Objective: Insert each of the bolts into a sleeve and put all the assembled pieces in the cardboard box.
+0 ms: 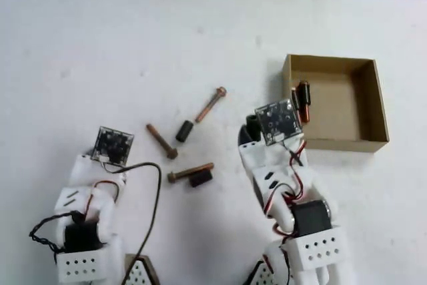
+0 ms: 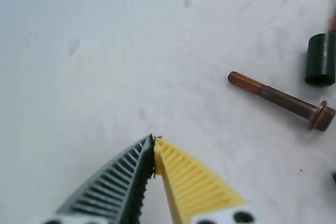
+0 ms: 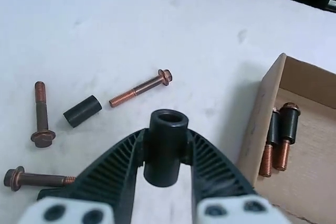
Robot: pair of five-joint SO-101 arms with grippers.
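Item: black sleeve (image 3: 167, 150), upright, which we find clamped between the fingers of the right gripper (image 3: 165, 136), its jaws spread only as far as the sleeve is wide. In the high view:
- cardboard box (image 1: 373, 98) at that gripper's 2 o'clock, two sleeved bolts (image 1: 302, 101) inside
- loose sleeve (image 1: 184, 130) at its 9 o'clock

Left gripper (image 2: 154, 142) closed tight, empty; copper-coloured bolt (image 1: 162, 141) on the table at its 3 o'clock
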